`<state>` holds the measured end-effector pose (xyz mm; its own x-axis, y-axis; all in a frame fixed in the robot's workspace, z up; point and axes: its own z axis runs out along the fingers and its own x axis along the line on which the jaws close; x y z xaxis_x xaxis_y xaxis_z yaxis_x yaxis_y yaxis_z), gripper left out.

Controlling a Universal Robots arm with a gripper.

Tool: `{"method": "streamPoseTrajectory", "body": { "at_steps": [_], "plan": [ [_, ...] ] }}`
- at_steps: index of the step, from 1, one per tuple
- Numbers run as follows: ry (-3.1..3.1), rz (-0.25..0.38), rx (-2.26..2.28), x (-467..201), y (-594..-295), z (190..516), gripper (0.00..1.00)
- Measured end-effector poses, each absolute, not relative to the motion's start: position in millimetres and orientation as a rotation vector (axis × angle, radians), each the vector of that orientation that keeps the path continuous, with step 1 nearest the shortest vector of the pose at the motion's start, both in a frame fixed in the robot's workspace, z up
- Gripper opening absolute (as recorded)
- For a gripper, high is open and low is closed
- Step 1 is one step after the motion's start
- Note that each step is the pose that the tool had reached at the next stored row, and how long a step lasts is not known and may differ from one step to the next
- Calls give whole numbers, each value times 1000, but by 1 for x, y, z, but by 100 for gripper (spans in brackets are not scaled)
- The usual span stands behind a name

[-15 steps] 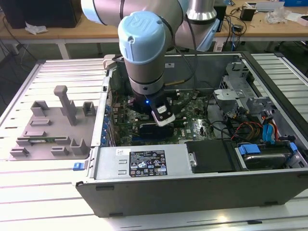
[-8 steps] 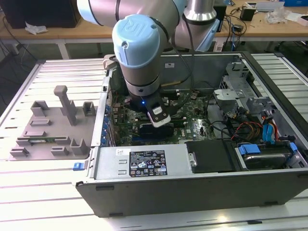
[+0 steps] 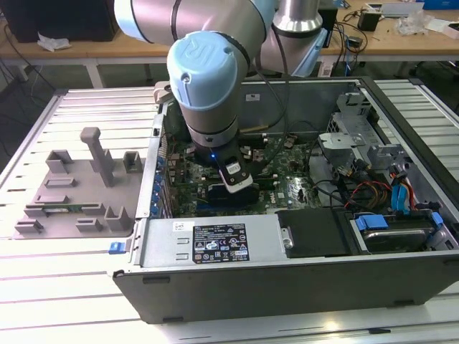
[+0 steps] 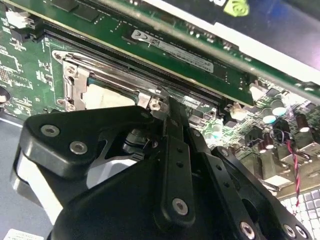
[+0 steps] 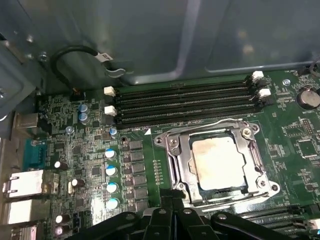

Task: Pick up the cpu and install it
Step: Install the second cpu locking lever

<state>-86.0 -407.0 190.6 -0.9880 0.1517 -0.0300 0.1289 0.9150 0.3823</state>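
The cpu (image 5: 218, 163), a pale silver square, lies flat inside the metal-rimmed socket frame (image 5: 172, 160) on the green motherboard; in the second wrist view the cpu (image 4: 107, 95) shows partly behind the gripper. My black gripper (image 5: 172, 194) hangs just above the board at the socket frame's edge, beside the cpu, shut with nothing in it. In the second wrist view the gripper (image 4: 167, 107) ends close to a corner of the frame. In the exterior view the gripper (image 3: 237, 183) reaches down into the open computer case (image 3: 301, 279).
Memory slots (image 5: 185, 102) run along the socket's far side, one holding a memory stick (image 4: 175, 47). A long black card (image 4: 280, 25) lies beyond it. Capacitors (image 5: 111, 170) and ports crowd the board. A grey fixture tray (image 3: 72, 186) stands at the exterior view's left of the case.
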Motion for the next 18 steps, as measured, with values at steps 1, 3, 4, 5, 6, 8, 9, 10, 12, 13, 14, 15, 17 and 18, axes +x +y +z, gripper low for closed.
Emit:
{"method": "streamPoseTrajectory", "body": {
  "at_steps": [1,3,4,5,6,8,9,10,12,13,14,15,17,18],
  "plan": [
    [3016,601,222,-86,-407,190,11],
    [3016,601,222,-86,-407,191,11],
    [3016,601,222,-86,-407,194,11],
    [3016,601,222,-86,-407,199,11],
    [3016,601,222,-86,-407,206,11],
    [3021,559,222,-84,-407,222,11],
    [3024,542,222,-84,-407,222,11],
    [3026,525,223,-83,-407,222,11],
    [3032,465,224,-82,-406,222,11],
    [3034,441,225,-81,-406,222,11],
    [3036,420,227,-79,-406,222,11],
    [3036,411,230,-78,-405,222,11],
    [3037,394,234,-76,-404,222,11],
    [3037,385,237,-72,-402,222,11]
  ]
}}
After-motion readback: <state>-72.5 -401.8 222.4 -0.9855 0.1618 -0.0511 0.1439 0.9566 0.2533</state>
